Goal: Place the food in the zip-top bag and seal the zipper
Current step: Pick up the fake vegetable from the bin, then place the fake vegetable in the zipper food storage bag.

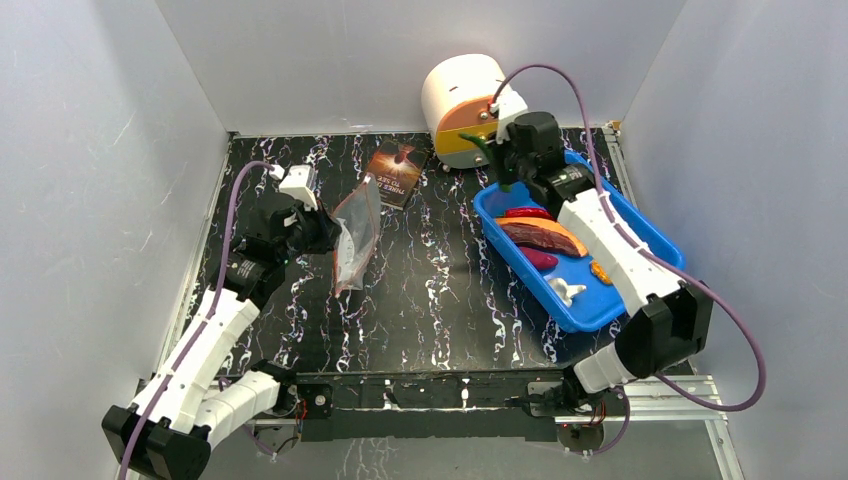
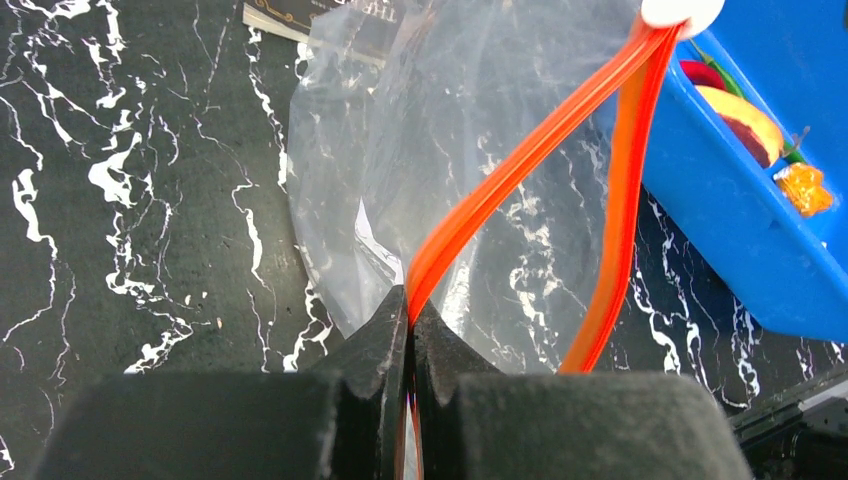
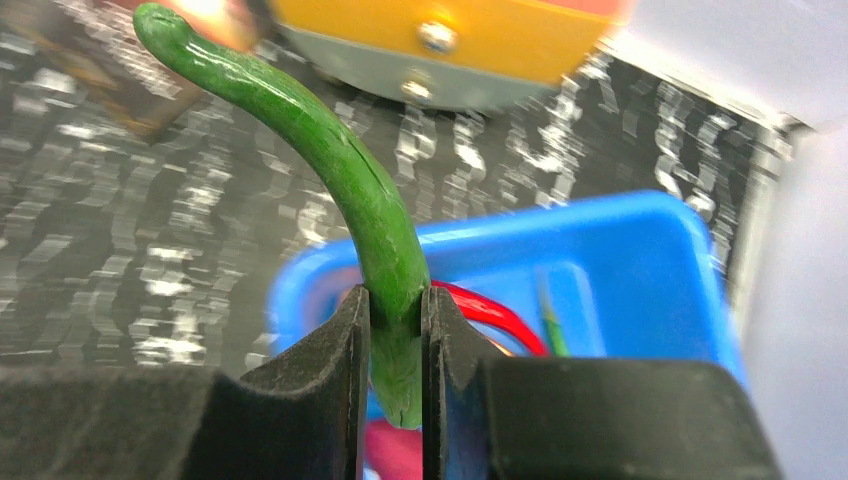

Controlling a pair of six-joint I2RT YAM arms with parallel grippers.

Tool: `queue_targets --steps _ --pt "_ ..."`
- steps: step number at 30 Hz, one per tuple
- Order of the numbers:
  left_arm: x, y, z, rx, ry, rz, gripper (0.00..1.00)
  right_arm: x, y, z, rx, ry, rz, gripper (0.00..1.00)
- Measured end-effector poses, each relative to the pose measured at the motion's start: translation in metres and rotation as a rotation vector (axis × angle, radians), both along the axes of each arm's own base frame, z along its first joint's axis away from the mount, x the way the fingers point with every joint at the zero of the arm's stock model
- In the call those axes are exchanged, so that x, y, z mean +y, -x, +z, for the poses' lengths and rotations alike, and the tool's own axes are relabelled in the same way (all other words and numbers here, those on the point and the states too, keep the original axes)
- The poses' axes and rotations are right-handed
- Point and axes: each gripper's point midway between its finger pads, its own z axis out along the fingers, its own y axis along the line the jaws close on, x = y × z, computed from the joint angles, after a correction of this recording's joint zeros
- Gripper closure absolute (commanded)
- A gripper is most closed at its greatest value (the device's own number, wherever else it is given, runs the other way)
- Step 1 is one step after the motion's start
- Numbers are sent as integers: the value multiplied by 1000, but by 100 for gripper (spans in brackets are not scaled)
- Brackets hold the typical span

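Observation:
My left gripper (image 1: 333,234) is shut on the red-orange zipper (image 2: 530,155) of the clear zip-top bag (image 1: 357,238), holding it up off the table with its mouth parted; the wrist view shows the jaws (image 2: 410,300) pinching one strip. My right gripper (image 1: 503,166) is shut on the long green vegetable (image 3: 345,175) and holds it above the blue tray's far end; the vegetable curves up and left from the jaws (image 3: 396,300). In the tray lie the red chili (image 1: 527,212), orange-brown slice (image 1: 545,238), magenta piece (image 1: 540,259), white lump (image 1: 570,291) and orange bits (image 1: 601,272).
The blue tray (image 1: 600,318) sits at the right of the black marbled table. A dark paperback book (image 1: 398,172) lies behind the bag. A white and orange rounded chest of drawers stands at the back wall. White walls enclose three sides.

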Motion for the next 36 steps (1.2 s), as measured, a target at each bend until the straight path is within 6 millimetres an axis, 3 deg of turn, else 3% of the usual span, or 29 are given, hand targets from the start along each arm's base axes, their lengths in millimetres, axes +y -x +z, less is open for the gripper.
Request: queue_targets --steps 4,9,14,18,23,26,31,36 --pt "3 -12 9 -15 -15 36 100 67 31 28 -46 -176 149 100" --pt "9 -28 15 -51 -53 76 100 143 94 60 -73 -395 329 100" --pt "11 -40 22 -99 -58 101 100 199 147 74 22 -607 410 100" --pt "9 -43 22 -99 -49 106 100 215 159 80 131 -795 360 100" --pt "2 -42 18 -97 -23 79 100 229 162 57 302 -974 267 100" --pt "-1 -37 11 -94 -8 53 100 246 163 39 423 -1040 243 100" --pt "-6 -28 2 -76 10 20 100 270 164 8 577 -1074 204 100" --pt "-9 -23 3 -79 27 -5 100 281 162 -24 704 -1071 105 100"
